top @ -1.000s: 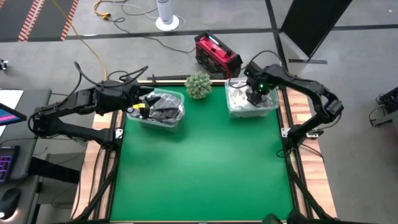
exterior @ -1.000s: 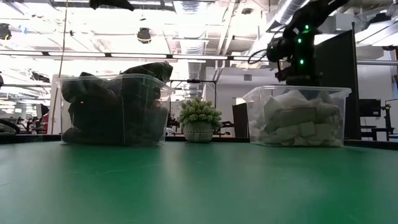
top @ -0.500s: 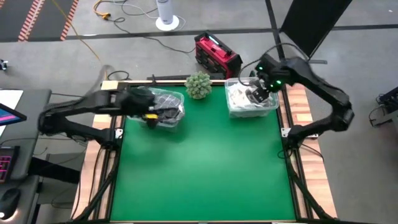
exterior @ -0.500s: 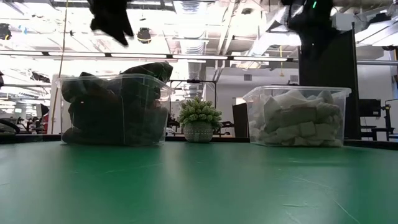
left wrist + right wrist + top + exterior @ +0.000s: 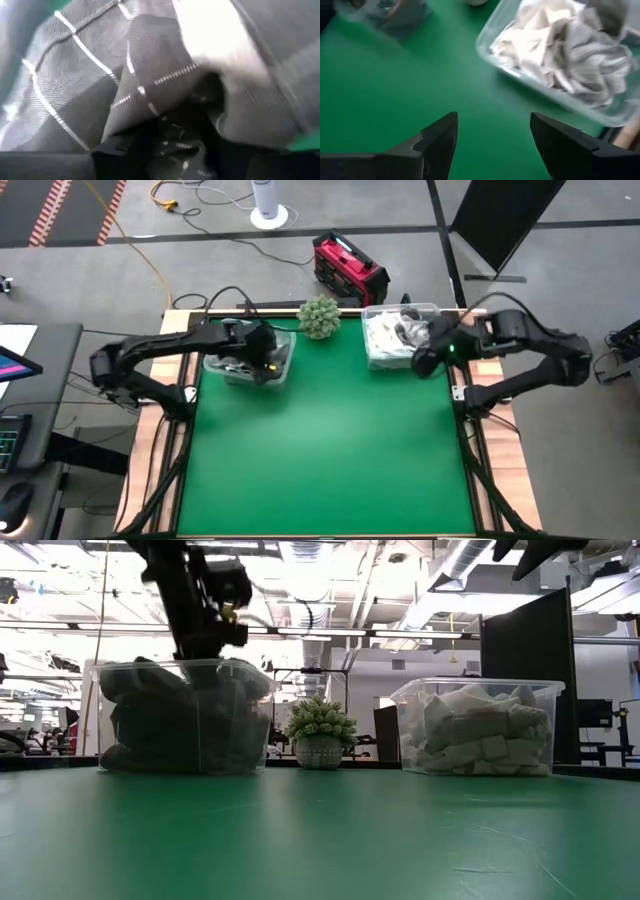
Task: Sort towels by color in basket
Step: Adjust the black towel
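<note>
left bin (image 5: 283, 368): clear tub at the mat's far left, full of dark towels (image 5: 150, 725)
left gripper (image 5: 262, 345): down in the left bin, nose in the dark plaid towel (image 5: 100, 75); finger state cannot tell
plant (image 5: 319, 316): between the bins, at the far edge
right bin (image 5: 372, 358): clear tub, holds white and light grey towels (image 5: 570, 45)
right gripper (image 5: 492, 135): above the mat just beside the right bin, fingers spread, holding nothing
</note>
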